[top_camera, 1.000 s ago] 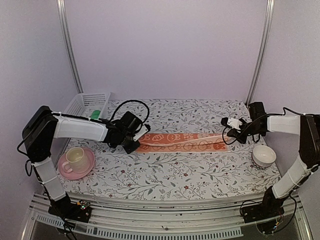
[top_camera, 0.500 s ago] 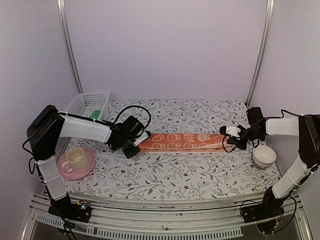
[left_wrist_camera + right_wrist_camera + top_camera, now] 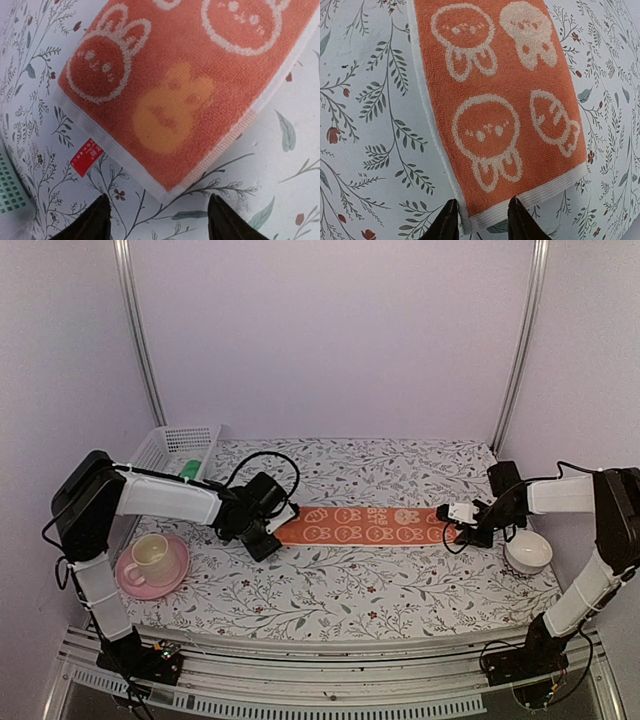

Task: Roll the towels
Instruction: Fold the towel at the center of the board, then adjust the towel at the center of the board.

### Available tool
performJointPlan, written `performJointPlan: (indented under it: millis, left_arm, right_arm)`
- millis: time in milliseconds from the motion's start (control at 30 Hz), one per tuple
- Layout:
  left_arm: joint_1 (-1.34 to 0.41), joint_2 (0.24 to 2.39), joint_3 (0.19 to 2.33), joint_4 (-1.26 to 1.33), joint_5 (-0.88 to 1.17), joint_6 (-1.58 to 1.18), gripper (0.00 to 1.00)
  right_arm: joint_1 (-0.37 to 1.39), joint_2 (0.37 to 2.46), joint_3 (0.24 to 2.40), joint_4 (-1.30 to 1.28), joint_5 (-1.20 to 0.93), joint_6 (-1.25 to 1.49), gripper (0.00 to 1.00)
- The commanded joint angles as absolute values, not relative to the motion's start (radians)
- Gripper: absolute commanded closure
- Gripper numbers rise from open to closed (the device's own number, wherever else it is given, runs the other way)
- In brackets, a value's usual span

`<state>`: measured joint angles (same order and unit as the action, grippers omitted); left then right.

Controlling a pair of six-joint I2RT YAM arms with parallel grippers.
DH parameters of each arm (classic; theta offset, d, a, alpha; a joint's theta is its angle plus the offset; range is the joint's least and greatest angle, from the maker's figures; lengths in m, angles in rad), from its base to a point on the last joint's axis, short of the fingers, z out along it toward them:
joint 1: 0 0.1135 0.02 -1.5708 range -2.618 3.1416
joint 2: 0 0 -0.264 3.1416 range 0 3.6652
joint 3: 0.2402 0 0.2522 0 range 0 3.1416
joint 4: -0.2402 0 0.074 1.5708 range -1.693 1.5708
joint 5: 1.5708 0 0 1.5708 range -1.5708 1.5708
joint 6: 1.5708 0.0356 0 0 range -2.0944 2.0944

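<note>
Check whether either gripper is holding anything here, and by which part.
Nothing is held. The orange towel lies stretched flat; the left gripper and the right gripper sit open at its opposite short ends, neither closed on the cloth.

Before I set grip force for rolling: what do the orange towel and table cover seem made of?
Orange towel: likely terry cloth, matte; fuzzy pile, flat white hem. Table cover: smooth floral-printed sheet, perhaps vinyl or fabric; no weave visible.

Bare tablecloth [image 3: 350, 590] is stretching before the orange towel [image 3: 370, 527]; a white bowl [image 3: 527, 552] (just beside the right gripper [image 3: 482, 217]) is crowding that end.
</note>
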<state>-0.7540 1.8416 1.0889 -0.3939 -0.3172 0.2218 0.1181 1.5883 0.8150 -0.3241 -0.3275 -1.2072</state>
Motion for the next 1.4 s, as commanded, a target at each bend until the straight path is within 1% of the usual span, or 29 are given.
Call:
performJointPlan:
  millis: [0, 67, 133, 167, 267, 400, 567, 733, 1033, 1300, 1367]
  left_arm:
    - [-0.764, 1.749, 1.078, -0.404, -0.321, 0.198, 0.26]
    - [-0.763, 1.718, 1.077, -0.404, -0.328, 0.189, 0.18]
    - [-0.765, 1.689, 1.080, -0.400, -0.337, 0.182, 0.07]
    - [-0.764, 1.678, 1.081, -0.393, -0.344, 0.181, 0.03]
    - [-0.762, 1.662, 1.085, -0.355, -0.392, 0.172, 0.03]
    - [-0.737, 1.703, 1.117, -0.313, -0.490, 0.144, 0.03]
    - [-0.695, 1.781, 1.163, -0.286, -0.543, 0.115, 0.03]
    - [-0.691, 1.822, 1.174, -0.273, -0.557, 0.104, 0.03]
    - [-0.720, 1.823, 1.130, -0.238, -0.586, 0.082, 0.03]
    - [-0.760, 1.822, 1.135, -0.253, -0.659, 0.085, 0.03]
    - [-0.769, 1.817, 1.137, -0.257, -0.674, 0.084, 0.03]
  right_arm:
    - [0.123, 1.541, 0.824, -0.368, -0.297, -1.205, 0.58]
    - [0.123, 1.517, 0.827, -0.382, -0.287, -1.200, 0.52]
    - [0.121, 1.499, 0.839, -0.396, -0.285, -1.178, 0.48]
    - [0.122, 1.494, 0.853, -0.410, -0.290, -1.154, 0.46]
    - [0.122, 1.503, 0.916, -0.473, -0.311, -1.058, 0.39]
    - [0.120, 1.555, 1.003, -0.504, -0.300, -0.806, 0.37]
    - [0.093, 1.649, 1.075, -0.547, -0.310, -0.499, 0.40]
    - [0.056, 1.738, 1.101, -0.556, -0.341, -0.364, 0.44]
    - [0.041, 1.839, 1.092, -0.567, -0.388, -0.269, 0.55]
    - [0.040, 1.902, 1.095, -0.581, -0.443, -0.234, 0.59]
    - [0.040, 1.924, 1.099, -0.580, -0.445, -0.225, 0.63]
